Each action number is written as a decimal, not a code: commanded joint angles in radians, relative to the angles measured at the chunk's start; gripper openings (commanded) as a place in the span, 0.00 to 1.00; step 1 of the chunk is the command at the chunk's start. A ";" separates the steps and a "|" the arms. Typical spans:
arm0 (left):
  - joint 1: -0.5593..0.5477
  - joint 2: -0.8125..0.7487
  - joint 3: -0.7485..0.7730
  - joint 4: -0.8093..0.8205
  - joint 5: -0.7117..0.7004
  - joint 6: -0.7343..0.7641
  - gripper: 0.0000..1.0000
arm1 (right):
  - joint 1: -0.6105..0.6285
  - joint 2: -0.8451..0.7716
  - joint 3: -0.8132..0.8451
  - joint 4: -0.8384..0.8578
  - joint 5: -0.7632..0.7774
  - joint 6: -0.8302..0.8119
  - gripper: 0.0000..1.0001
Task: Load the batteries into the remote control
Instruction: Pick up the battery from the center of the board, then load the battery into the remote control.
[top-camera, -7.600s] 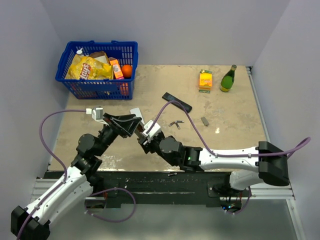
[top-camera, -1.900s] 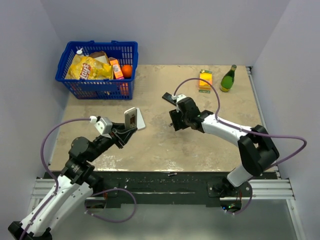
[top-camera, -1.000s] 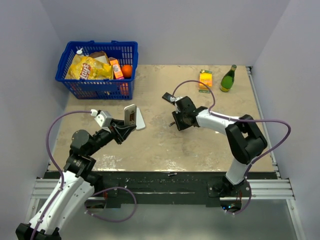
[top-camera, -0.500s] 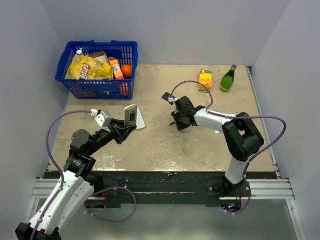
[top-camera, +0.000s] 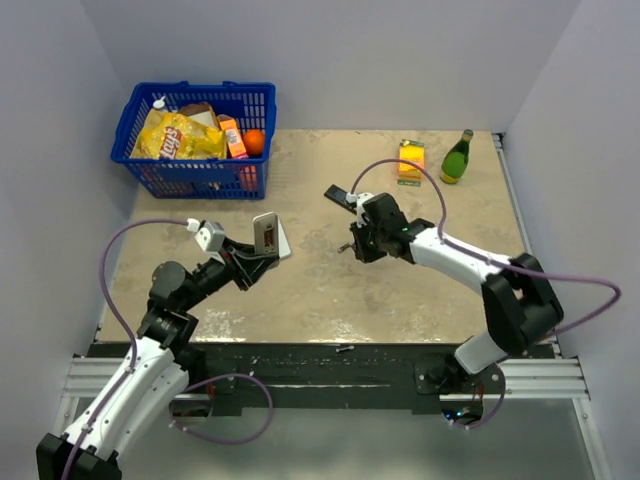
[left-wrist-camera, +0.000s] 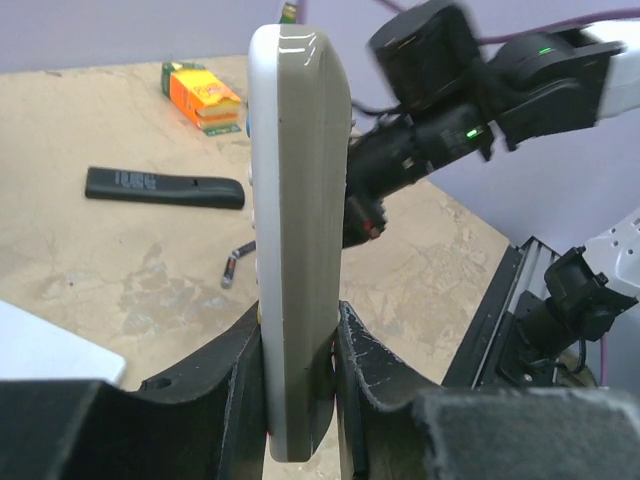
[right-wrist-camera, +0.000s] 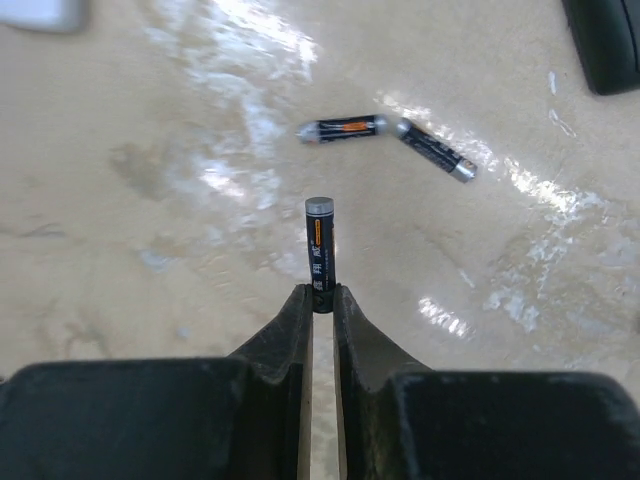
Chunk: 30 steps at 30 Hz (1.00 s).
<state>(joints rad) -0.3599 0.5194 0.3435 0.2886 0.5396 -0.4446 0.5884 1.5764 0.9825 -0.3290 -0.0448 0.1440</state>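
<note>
Your right gripper (right-wrist-camera: 319, 297) pinches battery (right-wrist-camera: 319, 240) by its end, jaws near-closed; left gripper (left-wrist-camera: 298, 325) clamps remote (left-wrist-camera: 297, 180) edgewise. Battery light, rigid, slick, likely pivots; hold mid-body.

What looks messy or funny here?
Two thin dark grey batteries lie loose on the beige table in a crooked V. A third battery pokes from the right claw; the left claw holds a white remote on edge.
</note>
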 joint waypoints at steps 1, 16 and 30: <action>0.009 0.022 -0.063 0.190 0.014 -0.117 0.00 | 0.063 -0.194 -0.028 0.074 -0.090 0.089 0.00; -0.068 0.131 -0.380 0.702 -0.061 -0.359 0.00 | 0.435 -0.290 0.148 0.101 0.013 0.371 0.00; -0.175 0.289 -0.451 0.782 -0.270 -0.376 0.00 | 0.465 -0.185 0.295 -0.090 0.080 0.453 0.00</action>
<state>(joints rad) -0.5293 0.7441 0.0448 0.9039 0.3424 -0.7807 1.0481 1.3891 1.2110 -0.3492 -0.0151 0.5735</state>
